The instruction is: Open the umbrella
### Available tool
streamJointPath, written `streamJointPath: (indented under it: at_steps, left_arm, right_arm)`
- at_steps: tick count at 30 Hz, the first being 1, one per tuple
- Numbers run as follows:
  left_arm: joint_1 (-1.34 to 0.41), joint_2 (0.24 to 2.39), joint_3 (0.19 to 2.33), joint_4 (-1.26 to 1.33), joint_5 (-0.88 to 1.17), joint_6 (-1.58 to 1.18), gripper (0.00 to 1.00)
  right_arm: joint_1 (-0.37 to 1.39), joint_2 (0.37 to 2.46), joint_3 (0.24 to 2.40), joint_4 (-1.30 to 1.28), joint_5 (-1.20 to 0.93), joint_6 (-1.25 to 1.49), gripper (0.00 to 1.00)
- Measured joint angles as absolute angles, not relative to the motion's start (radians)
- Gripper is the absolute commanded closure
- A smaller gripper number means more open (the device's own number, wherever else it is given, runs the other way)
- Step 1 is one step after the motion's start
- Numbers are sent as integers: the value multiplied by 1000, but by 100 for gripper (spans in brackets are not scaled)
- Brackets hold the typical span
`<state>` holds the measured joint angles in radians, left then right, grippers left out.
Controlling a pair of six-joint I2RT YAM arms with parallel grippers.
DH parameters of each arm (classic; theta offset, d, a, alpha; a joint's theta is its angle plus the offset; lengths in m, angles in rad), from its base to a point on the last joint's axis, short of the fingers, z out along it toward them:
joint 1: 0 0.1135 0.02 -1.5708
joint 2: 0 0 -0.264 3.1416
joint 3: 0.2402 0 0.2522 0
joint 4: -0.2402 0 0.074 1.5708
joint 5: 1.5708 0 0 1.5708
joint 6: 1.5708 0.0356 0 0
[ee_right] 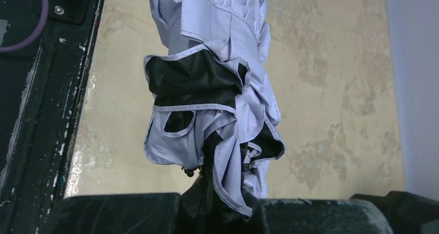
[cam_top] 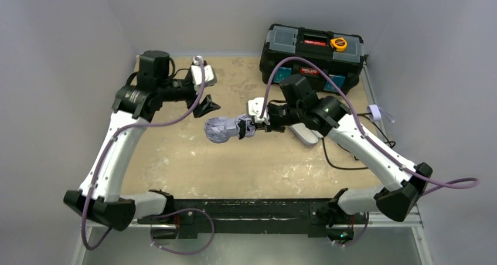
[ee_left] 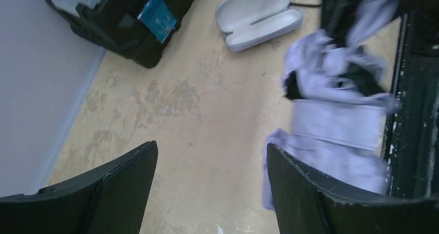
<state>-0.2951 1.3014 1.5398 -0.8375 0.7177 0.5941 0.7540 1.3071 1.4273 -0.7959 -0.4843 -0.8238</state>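
One compact folding umbrella (cam_top: 225,129), pale lavender-white fabric with black showing in the folds, still folded into a bunched bundle. It is held up above mid-table, slightly left of centre. Long axis runs left-right in the top view: the free bundled end points to the left arm's side, the other end goes into the right gripper (cam_top: 258,124). The free end doesn't touch the table. A flat lavender band lies across the bundle in the left wrist view (ee_left: 336,125).

Right wrist view: the umbrella (ee_right: 217,89) stretches away from the camera, and the right gripper (ee_right: 222,205) has its fingers pressed together on the near end of the fabric. Shaft and handle are hidden.

Two grippers. The left gripper (cam_top: 206,105) is just up-left of the umbrella's free end and not touching it. Its two black fingers (ee_left: 103,192) stand wide apart with nothing between them.

One pale lavender oval clamshell case (ee_left: 259,16) lies open on the table beyond the umbrella; in the top view it is mostly under the right arm (cam_top: 306,137).

One black plastic toolbox (cam_top: 313,57) with grey lid compartments stands at the far right edge, with one small yellow round item (cam_top: 338,43) on its lid.

One worn beige table (cam_top: 176,159) lies under everything.
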Motion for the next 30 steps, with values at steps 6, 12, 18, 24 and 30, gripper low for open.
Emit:
streamJointPath:
  at_steps: [6, 12, 18, 24, 30]
  left_arm:
    - [-313, 1128, 1538, -898, 858, 702, 21]
    - [-436, 1158, 1547, -1016, 850, 827, 41]
    - [-516, 1221, 1513, -1027, 754, 834, 47]
    - [-536, 1225, 1510, -984, 679, 817, 58]
    - [-539, 1240, 1510, -949, 640, 785, 68]
  right_arm:
    - [697, 1393, 1436, -834, -500, -715, 100]
    - [649, 1437, 1493, -869, -543, -654, 100]
    - [651, 1437, 1528, -883, -548, -652, 100]
    - [672, 1437, 1528, -913, -544, -669, 100]
    - [694, 1435, 1528, -926, -542, -687, 100]
